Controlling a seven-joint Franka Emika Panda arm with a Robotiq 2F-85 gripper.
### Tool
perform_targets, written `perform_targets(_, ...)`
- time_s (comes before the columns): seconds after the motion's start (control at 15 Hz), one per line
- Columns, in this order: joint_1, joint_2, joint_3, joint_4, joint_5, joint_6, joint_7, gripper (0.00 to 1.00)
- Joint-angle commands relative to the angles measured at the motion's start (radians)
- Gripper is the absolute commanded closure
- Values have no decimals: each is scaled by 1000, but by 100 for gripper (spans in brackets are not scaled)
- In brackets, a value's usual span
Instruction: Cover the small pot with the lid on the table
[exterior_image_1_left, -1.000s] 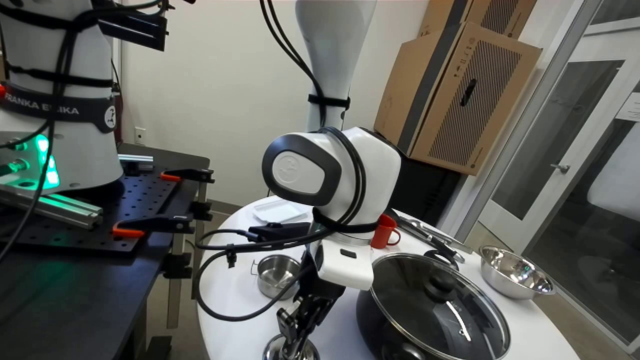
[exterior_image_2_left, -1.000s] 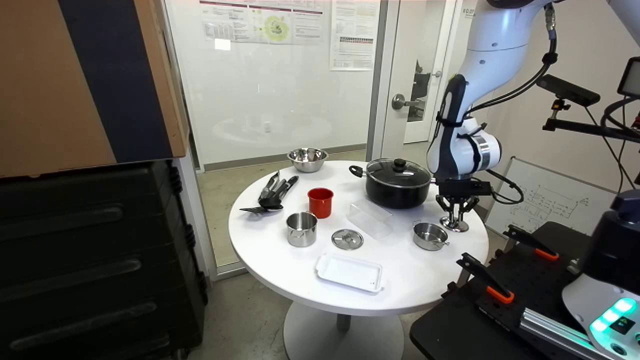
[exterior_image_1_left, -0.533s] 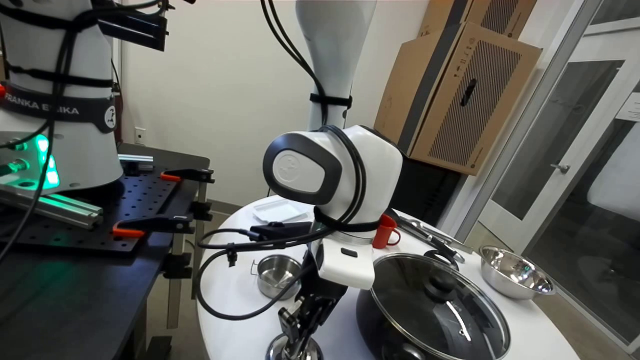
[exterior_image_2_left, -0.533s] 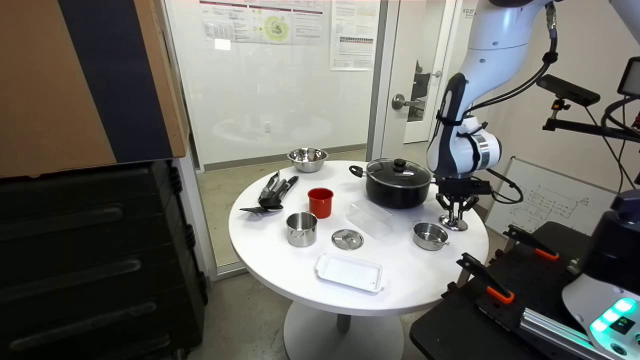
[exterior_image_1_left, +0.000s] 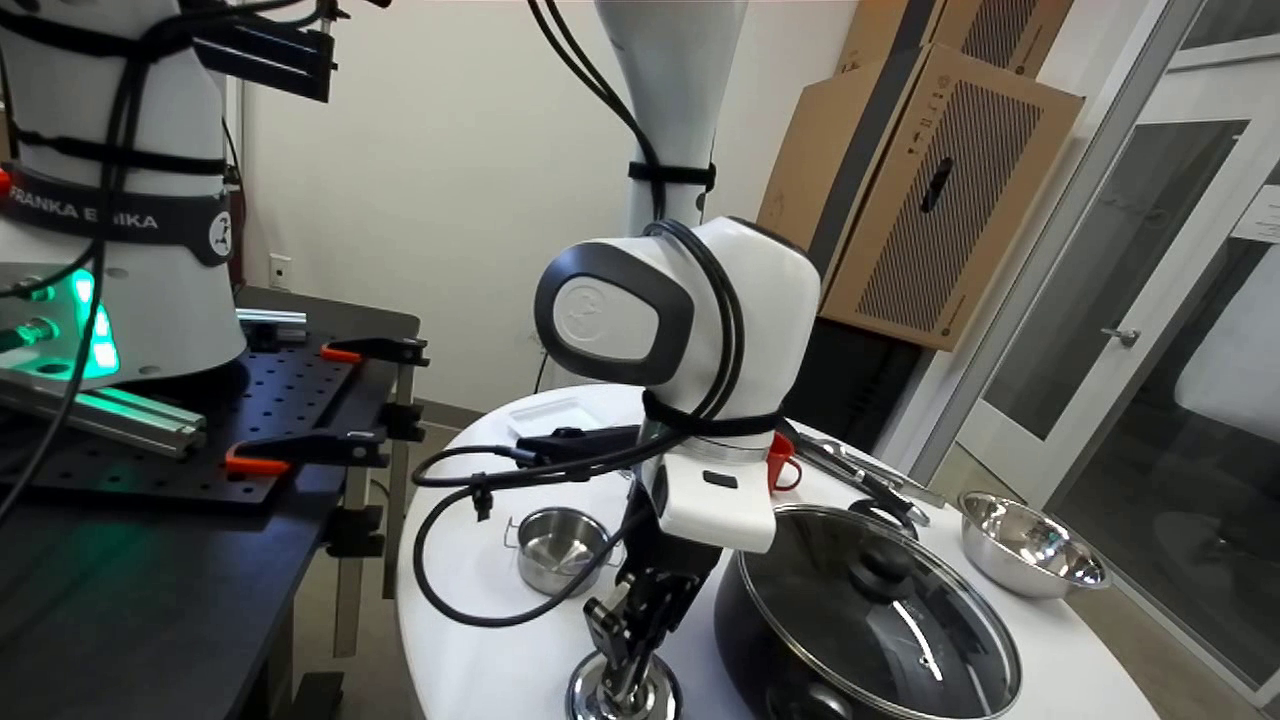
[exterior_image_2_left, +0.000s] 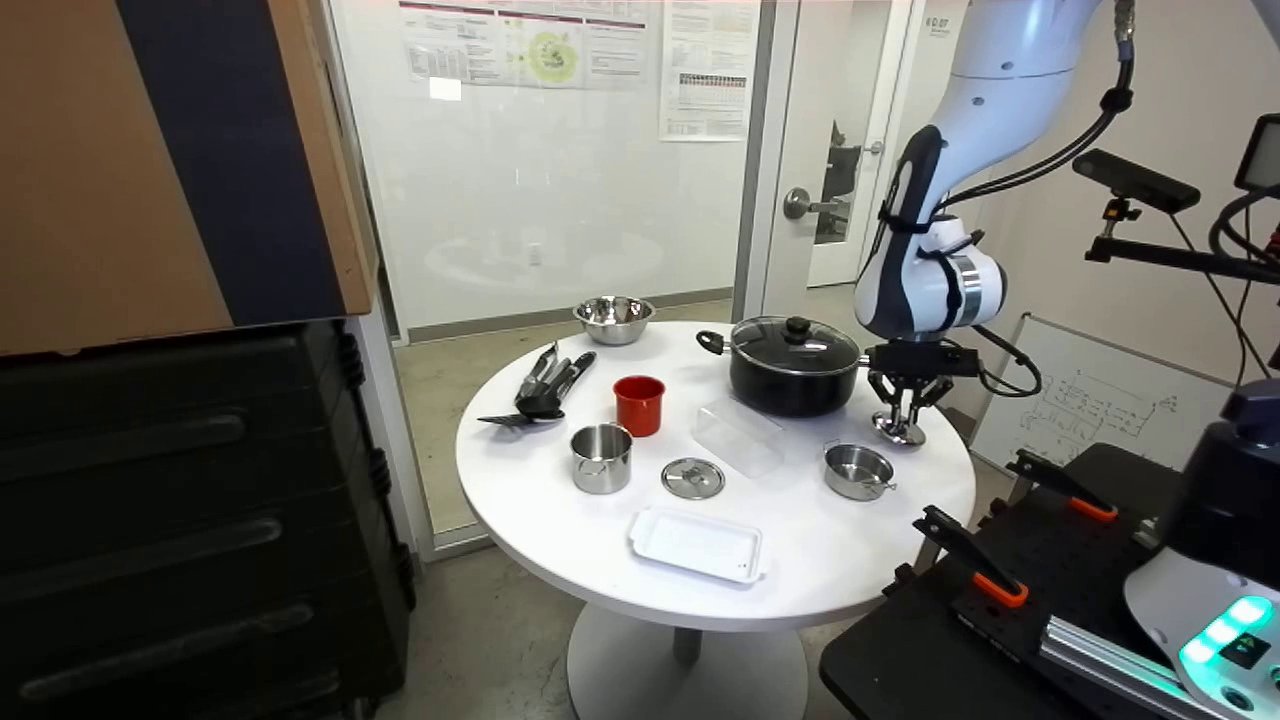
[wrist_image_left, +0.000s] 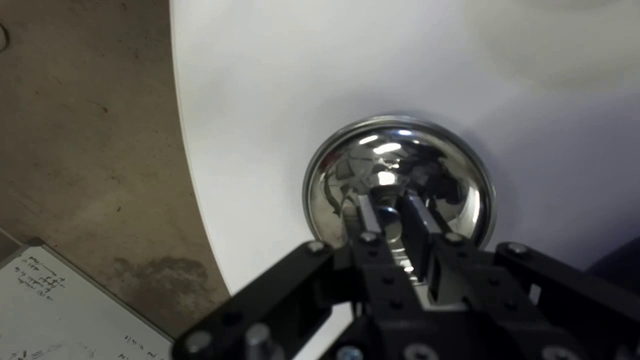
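Note:
The small pot (exterior_image_2_left: 858, 472) is a low steel pot with wire handles, standing uncovered on the white table; it also shows in an exterior view (exterior_image_1_left: 560, 550). A shiny domed steel lid (exterior_image_2_left: 900, 432) hangs from my gripper (exterior_image_2_left: 906, 415), a little above the table and slightly tilted. In the wrist view the lid (wrist_image_left: 435, 160) fills the middle, with its knob between my two fingers (wrist_image_left: 387, 198). The gripper is shut on that knob. The lid is beside the small pot, apart from it. Another round steel lid (exterior_image_2_left: 693, 478) with a darker centre lies flat on the table.
The black pot with glass lid (exterior_image_2_left: 795, 385) stands close beside the gripper. A clear plastic box (exterior_image_2_left: 740, 438), a taller steel pot (exterior_image_2_left: 602, 458), a red mug (exterior_image_2_left: 639, 405), a white tray (exterior_image_2_left: 697, 545), utensils (exterior_image_2_left: 545, 390) and a steel bowl (exterior_image_2_left: 614, 320) share the table (exterior_image_2_left: 820, 560).
The gripper has risen with the lid, lifting it off the table. The lid now tilts and has shifted slightly toward the black pot. The small pot has not moved.

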Motion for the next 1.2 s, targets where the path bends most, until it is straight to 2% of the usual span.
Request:
perform_targets(0.0, 8, -77, 0, -61, 2, -4, -58, 96)
perform_targets(0.2, 38, -112, -19, -82, -17, -37, -81, 96)
perform_targets(0.6, 170, -170, -94, -132, -89, -103, -65, 96)
perform_targets(0.93, 321, -218, -173, -222, -174, -81, -31, 96)
perform_targets(1.13, 447, -226, -231, -273, -217, -66, 14, 96)
